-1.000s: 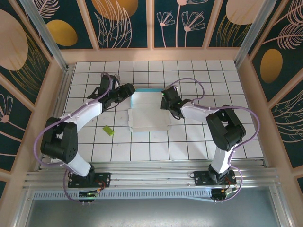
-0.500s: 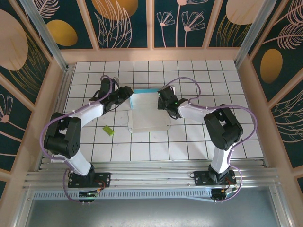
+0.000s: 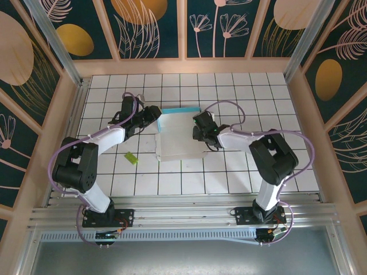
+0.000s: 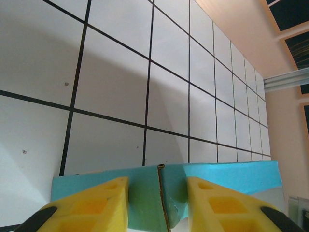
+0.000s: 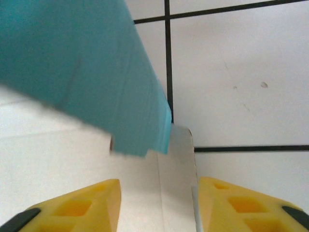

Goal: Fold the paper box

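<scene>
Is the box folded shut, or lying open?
Open, only partly folded. The box lies with its white inside facing up, and its turquoise far flap is turned up. Nothing covers the white panel.

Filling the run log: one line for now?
left gripper open, straddling flap edge of turquoise-blue cardboard box | right gripper open over its white inside

Paper box (image 3: 179, 143) lies between left gripper (image 3: 155, 116) and right gripper (image 3: 198, 130).
</scene>
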Available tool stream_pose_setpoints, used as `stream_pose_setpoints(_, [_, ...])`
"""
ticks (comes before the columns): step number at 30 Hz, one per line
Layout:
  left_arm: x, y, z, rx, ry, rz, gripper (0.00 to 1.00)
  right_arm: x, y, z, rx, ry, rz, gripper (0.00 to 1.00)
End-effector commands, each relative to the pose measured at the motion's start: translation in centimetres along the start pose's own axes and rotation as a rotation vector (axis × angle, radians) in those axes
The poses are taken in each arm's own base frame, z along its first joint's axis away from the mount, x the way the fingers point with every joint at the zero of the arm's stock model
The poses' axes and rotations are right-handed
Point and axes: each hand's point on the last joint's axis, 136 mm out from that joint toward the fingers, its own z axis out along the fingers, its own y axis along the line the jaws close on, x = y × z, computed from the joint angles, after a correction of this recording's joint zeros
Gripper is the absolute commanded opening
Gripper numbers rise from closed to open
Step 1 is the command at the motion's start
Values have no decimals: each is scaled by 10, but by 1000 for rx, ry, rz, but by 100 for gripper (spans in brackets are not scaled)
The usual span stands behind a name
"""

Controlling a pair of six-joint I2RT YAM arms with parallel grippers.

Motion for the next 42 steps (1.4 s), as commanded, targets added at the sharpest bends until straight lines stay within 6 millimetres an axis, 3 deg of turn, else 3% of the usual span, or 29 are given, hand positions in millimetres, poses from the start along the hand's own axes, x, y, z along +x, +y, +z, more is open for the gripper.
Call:
stream_pose_setpoints(1, [21,13,1,-55,87,48,32,-15,7,-34,-77,-44,-16,58])
stream_pose_setpoints(4, [21,14,0,-58,86,58,32,-27,5,-61,-137,-91,-27,78])
stream_pose_setpoints(9, [12,3,-1,-36,72,77,32,-52,-20,-105,-223,-225,-101,86])
stream_pose_setpoints(11, [13,1,-1,-29,75,81,31,-57,-36,-109,-266,-268,-168,83])
stream_pose_setpoints(14, [11,0,-1,-28,70,91,31,-67,-56,-98,-297,-283,-226,74])
stream_pose_setpoints(16, [11,1,-1,-36,71,93,31,-66,-57,-83,-324,-251,-325,66])
stream_pose_setpoints(20, [11,2,-1,-40,69,92,31,-66,-46,-53,-361,-186,-466,63])
stream_pose_setpoints(25, [11,4,-1,-46,70,88,31,-64,-27,-29,-472,-122,-514,58])
stream_pose_setpoints(32, [11,4,0,-50,75,90,31,-63,-11,-13,-529,-116,-573,53])
stream_pose_setpoints(42, [9,1,0,-45,73,94,30,-63,8,-6,-605,-100,-608,50])
